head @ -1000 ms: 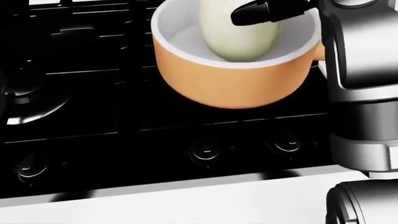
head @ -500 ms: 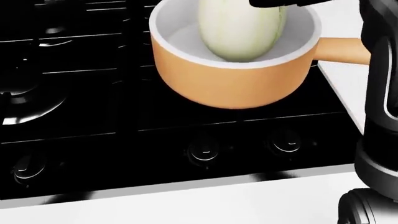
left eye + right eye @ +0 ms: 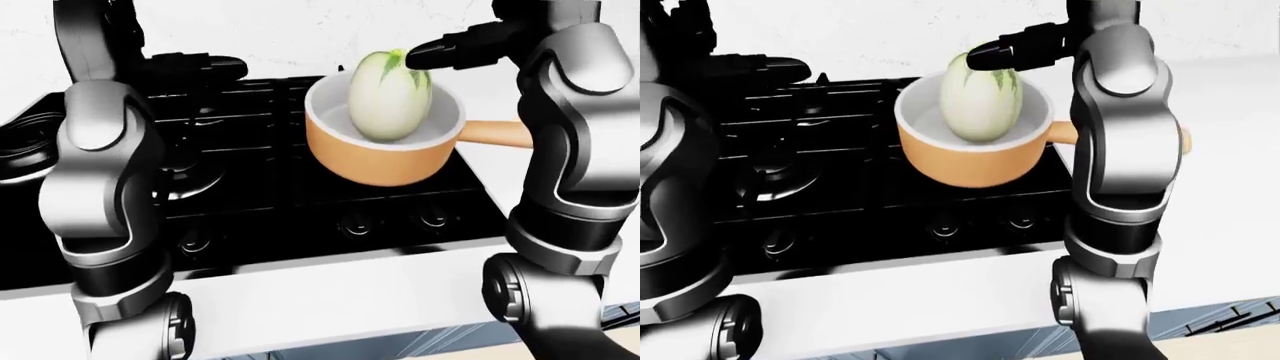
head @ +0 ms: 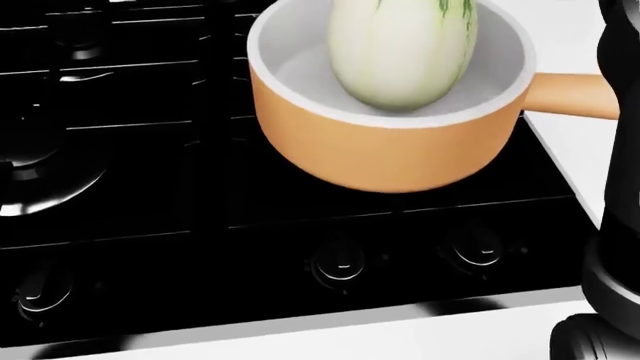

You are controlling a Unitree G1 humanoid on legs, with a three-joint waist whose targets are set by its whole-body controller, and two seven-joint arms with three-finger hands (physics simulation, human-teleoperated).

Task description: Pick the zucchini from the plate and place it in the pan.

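Head view: your right hand has cleared out of the pan, and the zucchini stands in it alone.

Across the last second the black fingers that lay over the zucchini (image 4: 402, 52) have gone from this view; it now rests upright in the orange pan (image 4: 390, 154), tip leaning on the far wall. By my reading the placing is done and only the retreat remains. Your right hand (image 3: 470, 49) hovers at the zucchini's top, fingers extended, gripping nothing. Your left hand is raised at the left of the stove, holding nothing. Around you: white wall far off, black stove (image 3: 250, 180) under the pan, white counter (image 3: 1230, 180) to the right, knobs (image 4: 342, 264) nearest.
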